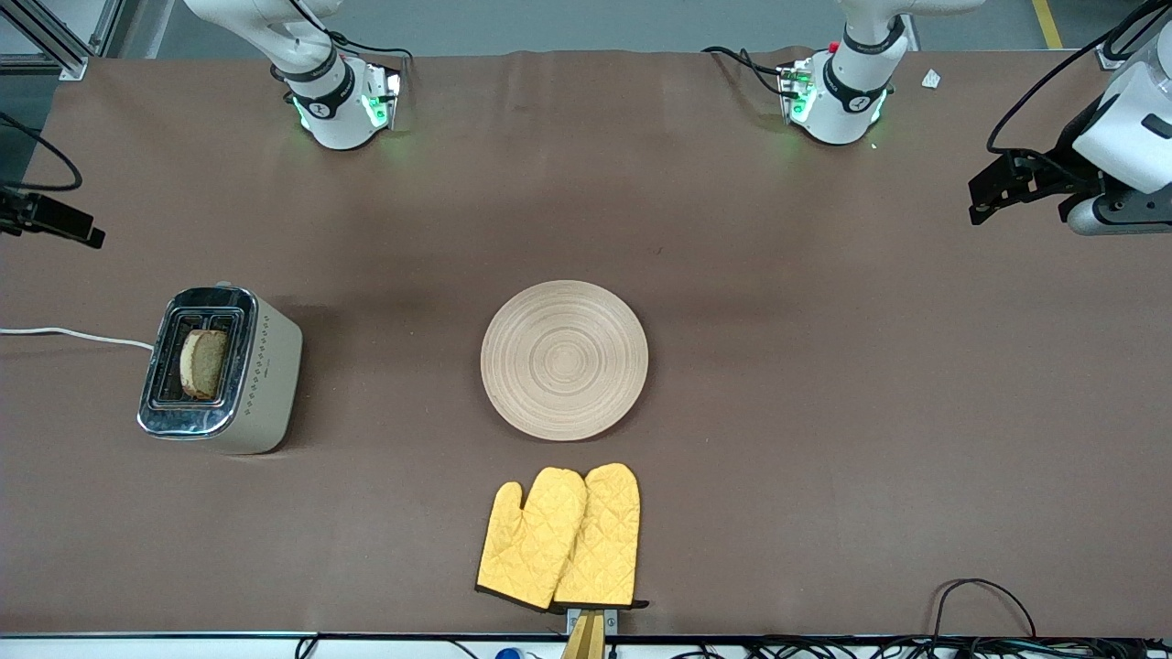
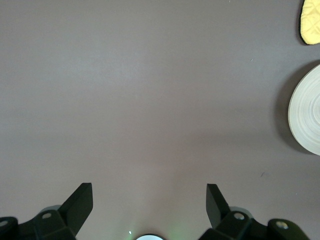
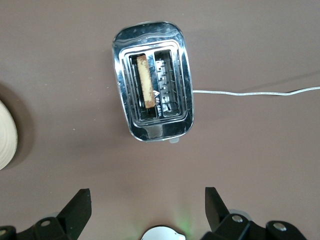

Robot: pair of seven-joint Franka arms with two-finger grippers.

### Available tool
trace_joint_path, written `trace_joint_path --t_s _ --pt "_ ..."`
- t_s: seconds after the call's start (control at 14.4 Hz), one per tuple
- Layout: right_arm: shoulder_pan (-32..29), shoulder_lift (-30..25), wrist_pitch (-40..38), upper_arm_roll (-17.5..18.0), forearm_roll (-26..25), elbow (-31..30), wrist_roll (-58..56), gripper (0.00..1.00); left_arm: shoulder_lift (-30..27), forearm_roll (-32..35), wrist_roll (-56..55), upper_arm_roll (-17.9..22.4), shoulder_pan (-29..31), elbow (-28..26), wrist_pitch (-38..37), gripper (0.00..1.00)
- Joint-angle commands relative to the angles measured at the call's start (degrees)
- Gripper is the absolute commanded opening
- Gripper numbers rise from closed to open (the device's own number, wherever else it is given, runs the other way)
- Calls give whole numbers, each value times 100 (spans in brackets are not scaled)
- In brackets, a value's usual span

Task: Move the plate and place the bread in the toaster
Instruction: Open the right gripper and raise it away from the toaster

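The light wooden plate (image 1: 564,359) lies bare in the middle of the table. The cream toaster (image 1: 222,371) with a chrome top stands toward the right arm's end. The brown bread slice (image 1: 203,362) stands in its slot on the plate's side. My right gripper (image 3: 147,191) is open and empty, up above the table beside the toaster (image 3: 152,82) and bread (image 3: 145,82); it shows at the front view's edge (image 1: 55,220). My left gripper (image 2: 150,187) is open and empty over bare table at the left arm's end (image 1: 993,188), well apart from the plate (image 2: 306,115).
A pair of yellow oven mitts (image 1: 560,538) lies nearer the front camera than the plate. The toaster's white cord (image 1: 73,335) runs off the right arm's end of the table. Brown cloth covers the table.
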Motion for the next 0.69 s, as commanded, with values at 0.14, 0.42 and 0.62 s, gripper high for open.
trace_joint_path --t_s 0.14,0.42,0.62 --pt "101 -271 -73 88 73 -79 107 100 -340 -131 163 42 -2 -419 -38 100" --pt "92 -254 -55 88 239 -79 116 100 -331 -44 172 42 7 -342 7 100" --pt "171 -262 -47 97 249 -106 116 100 -165 26 145 42 -10 -130 -2 100"
